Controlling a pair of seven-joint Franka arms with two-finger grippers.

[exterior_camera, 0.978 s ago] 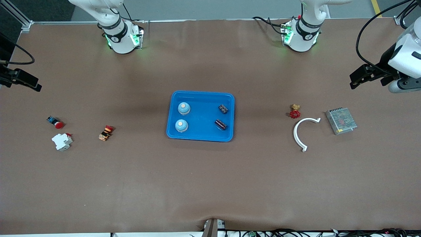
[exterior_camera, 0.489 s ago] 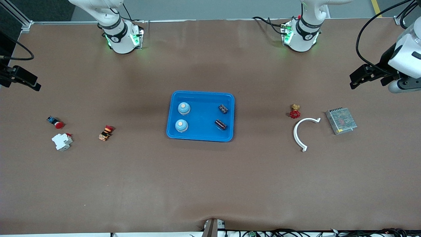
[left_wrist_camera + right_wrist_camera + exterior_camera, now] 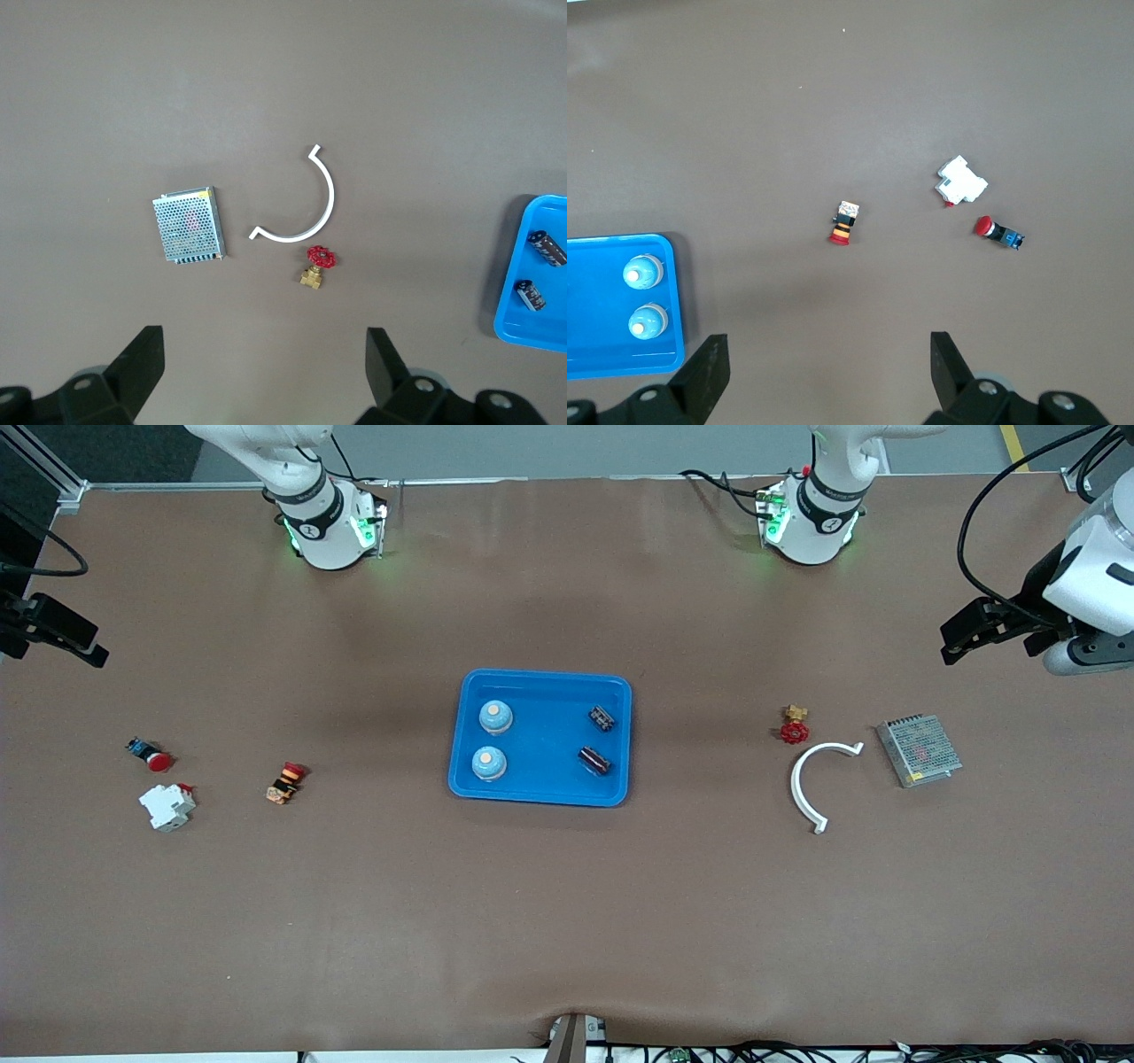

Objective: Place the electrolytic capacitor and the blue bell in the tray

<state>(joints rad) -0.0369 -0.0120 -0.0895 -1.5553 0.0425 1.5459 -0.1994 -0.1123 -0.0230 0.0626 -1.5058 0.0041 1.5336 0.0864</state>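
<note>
Where tray (image 3: 542,793) sits, red valve (image 3: 795,732) well apart.

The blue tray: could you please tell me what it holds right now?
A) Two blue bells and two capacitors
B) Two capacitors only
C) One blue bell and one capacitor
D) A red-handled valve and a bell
A: the blue tray holds two blue bells toward the right arm's end and two dark capacitors toward the left arm's end.
</note>
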